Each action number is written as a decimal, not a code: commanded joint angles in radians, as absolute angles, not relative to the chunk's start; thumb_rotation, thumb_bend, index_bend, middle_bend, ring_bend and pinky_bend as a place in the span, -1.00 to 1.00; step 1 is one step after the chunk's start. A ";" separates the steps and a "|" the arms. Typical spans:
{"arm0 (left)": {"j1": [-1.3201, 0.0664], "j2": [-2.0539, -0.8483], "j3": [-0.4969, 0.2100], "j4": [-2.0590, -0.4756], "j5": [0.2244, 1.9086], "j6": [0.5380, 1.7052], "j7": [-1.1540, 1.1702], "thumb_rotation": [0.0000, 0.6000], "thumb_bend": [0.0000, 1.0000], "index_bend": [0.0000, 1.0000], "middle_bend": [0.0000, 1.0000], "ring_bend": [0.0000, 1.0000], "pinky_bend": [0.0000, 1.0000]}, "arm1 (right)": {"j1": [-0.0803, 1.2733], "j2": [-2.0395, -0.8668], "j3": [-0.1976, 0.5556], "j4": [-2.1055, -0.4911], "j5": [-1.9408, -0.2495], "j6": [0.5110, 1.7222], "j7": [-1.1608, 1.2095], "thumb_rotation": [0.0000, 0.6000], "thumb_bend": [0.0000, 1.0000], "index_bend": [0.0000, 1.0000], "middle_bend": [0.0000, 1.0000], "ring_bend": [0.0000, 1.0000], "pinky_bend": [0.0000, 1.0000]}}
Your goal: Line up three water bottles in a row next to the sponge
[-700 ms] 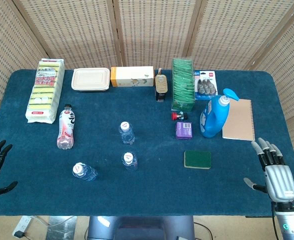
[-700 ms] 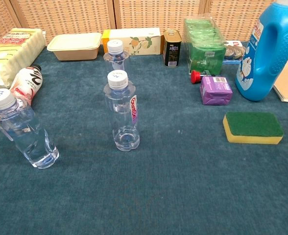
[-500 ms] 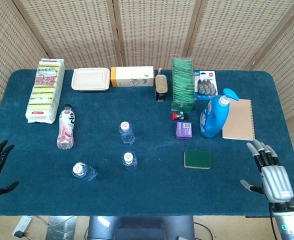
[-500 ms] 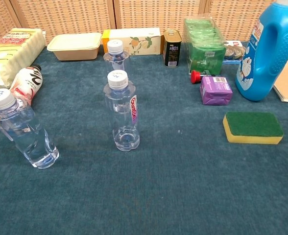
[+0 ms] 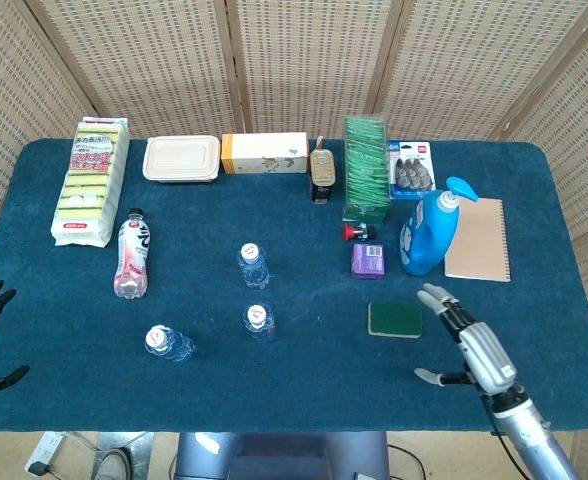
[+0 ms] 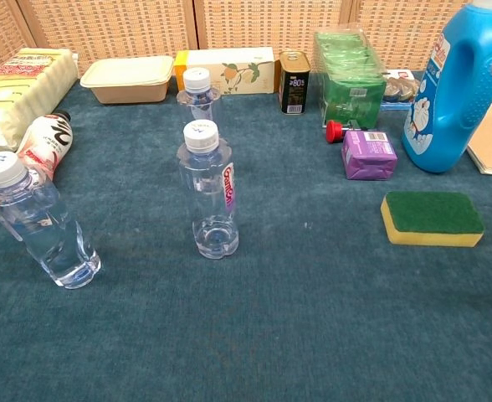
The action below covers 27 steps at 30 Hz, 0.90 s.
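Your right hand (image 5: pixel 471 340) hovers empty, fingers spread, just right of the green-and-yellow sponge (image 5: pixel 394 319). The three clear plastic water bottles (image 5: pixel 259 322) stand well left of it on the blue tabletop (image 5: pixel 304 380). Expect thin, slick, tippy walls; grip mid-body, gently.

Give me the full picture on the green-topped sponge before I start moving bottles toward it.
The rectangular sponge has a dark green scouring layer on top of a yellow foam body, with rounded corners. It lies flat, green side up, on the blue cloth table, toward the robot's right and in front of the purple box and blue detergent bottle. Nothing touches it; the right hand hovers just beside it, fingers spread.
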<state>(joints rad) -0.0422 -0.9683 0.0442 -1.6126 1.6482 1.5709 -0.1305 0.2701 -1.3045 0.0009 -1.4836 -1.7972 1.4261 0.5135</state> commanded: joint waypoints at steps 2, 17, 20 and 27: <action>-0.038 -0.967 0.044 -1.604 1.649 1.577 -0.143 1.00 -0.94 -1.00 -1.00 -1.00 -0.86 | 0.358 -1.361 0.012 -1.496 -1.819 1.346 0.551 1.00 -1.00 -1.00 -0.92 -0.94 -0.56; -0.049 -0.969 0.043 -1.604 1.636 1.542 -0.141 1.00 -0.94 -1.00 -1.00 -1.00 -0.86 | 0.540 -1.503 0.092 -1.580 -1.686 1.116 0.434 1.00 -1.00 -1.00 -0.87 -0.95 -0.71; -0.051 -0.968 0.044 -1.604 1.636 1.537 -0.143 1.00 -0.94 -1.00 -1.00 -1.00 -0.86 | 0.575 -1.537 0.105 -1.579 -1.664 1.078 0.426 1.00 -1.00 -1.00 -0.84 -0.95 -0.68; -0.053 -0.966 0.045 -1.600 1.635 1.530 -0.157 1.00 -0.94 -1.00 -1.00 -1.00 -0.86 | 0.629 -1.636 0.125 -1.529 -1.613 1.032 0.376 1.00 -1.00 -1.00 -0.79 -0.91 -0.55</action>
<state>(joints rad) -0.0529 -0.9660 0.0449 -1.5999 1.6347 1.5304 -0.1566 0.6143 -1.6158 0.1170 -1.5444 -1.6309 1.0465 0.3875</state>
